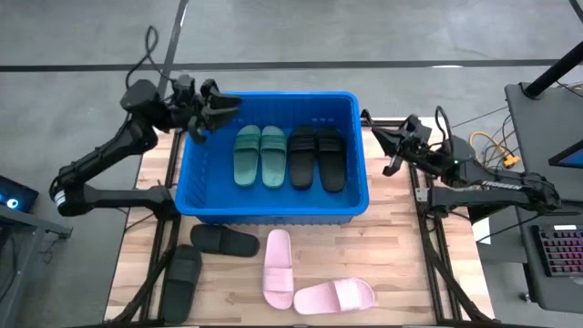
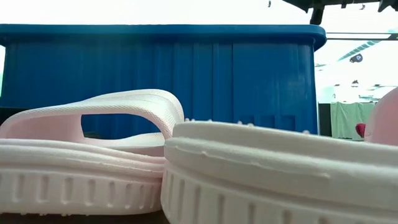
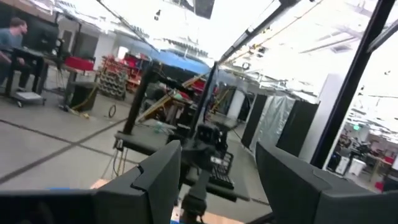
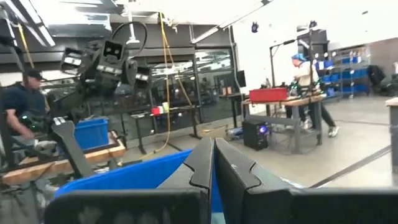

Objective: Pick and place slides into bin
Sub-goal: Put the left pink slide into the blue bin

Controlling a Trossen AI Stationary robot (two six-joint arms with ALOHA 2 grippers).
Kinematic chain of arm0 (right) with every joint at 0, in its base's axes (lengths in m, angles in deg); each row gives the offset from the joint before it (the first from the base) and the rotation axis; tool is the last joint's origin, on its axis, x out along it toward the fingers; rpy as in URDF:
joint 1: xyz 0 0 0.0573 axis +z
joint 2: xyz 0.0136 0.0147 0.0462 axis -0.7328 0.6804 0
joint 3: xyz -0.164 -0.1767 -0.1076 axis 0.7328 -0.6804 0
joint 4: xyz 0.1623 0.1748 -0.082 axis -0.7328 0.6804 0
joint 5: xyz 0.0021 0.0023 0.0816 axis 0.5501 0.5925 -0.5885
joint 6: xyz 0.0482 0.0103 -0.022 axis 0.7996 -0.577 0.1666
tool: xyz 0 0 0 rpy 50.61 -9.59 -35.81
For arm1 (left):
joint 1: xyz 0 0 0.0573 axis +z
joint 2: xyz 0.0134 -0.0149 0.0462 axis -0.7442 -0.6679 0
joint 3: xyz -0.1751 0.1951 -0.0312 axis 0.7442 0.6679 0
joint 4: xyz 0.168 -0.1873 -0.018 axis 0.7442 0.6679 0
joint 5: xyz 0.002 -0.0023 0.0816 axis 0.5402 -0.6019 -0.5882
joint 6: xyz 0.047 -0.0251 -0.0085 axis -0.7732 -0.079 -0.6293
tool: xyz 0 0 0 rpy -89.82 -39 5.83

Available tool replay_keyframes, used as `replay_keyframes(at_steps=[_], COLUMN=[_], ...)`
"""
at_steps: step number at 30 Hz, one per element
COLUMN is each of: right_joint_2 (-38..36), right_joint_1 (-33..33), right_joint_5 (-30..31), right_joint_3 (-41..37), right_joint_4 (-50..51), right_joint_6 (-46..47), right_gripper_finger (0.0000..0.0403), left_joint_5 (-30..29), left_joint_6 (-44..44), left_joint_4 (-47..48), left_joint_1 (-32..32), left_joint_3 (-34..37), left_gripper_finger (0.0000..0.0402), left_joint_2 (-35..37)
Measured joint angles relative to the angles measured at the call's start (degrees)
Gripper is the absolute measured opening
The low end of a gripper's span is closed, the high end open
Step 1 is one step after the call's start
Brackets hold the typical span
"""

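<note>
The blue bin (image 1: 273, 211) stands mid-table and fills the back of the low view (image 2: 161, 74). In it, side by side on their soles, lie two green slides (image 1: 260, 155) and two black slides (image 1: 317, 157). On the table near the bin lie two black slides (image 1: 223, 240) (image 1: 182, 282) and two pink slides (image 1: 277, 267) (image 1: 334, 295); the pink pair sits close in the low view (image 2: 93, 143) (image 2: 280, 174). My left gripper (image 1: 219, 114) (image 3: 217, 180) hovers open and empty over the bin's far left corner. My right gripper (image 1: 390, 150) (image 4: 213, 168) is shut, raised beside the bin's right wall.
The bin takes up the table's far half; the four loose slides lie spread over the near half, with bare wood between them. Dark stands with a keyboard (image 1: 557, 251) flank the table's right side. People stand at benches in the room beyond.
</note>
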Motion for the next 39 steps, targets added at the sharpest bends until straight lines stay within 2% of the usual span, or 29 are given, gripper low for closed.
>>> replay_keyframes(at_steps=[9,13,17,27,39], right_joint_2=[0.0,0.0,0.0,0.0,0.0], right_joint_1=[-0.2,-0.2,-0.2,-0.2,-0.2], right_joint_5=[0.3,0.3,0.3,0.3,0.2], right_joint_3=[1.2,1.2,1.2,1.2,1.2], right_joint_4=[0.8,0.9,0.5,0.5,0.5], right_joint_6=[-0.8,-0.5,-0.5,-0.5,0.5], right_gripper_finger=[0.0008,0.0008,0.0008,0.0008,0.0009], left_joint_5=[-2.7,0.4,0.6,4.7,-4.0], left_joint_6=[-1.3,-2.0,-1.9,2.4,2.1], left_joint_4=[1.9,5.8,8.4,8.6,8.6], left_joint_1=[-9.2,-11.5,-13.5,-19.1,-27.5], left_joint_3=[0.0,0.0,0.1,0.1,-2.4], left_gripper_finger=[0.0193,0.0193,0.0193,0.0193,0.0193], left_joint_2=[-3.7,-5.2,-6.4,-8.8,-9.1])
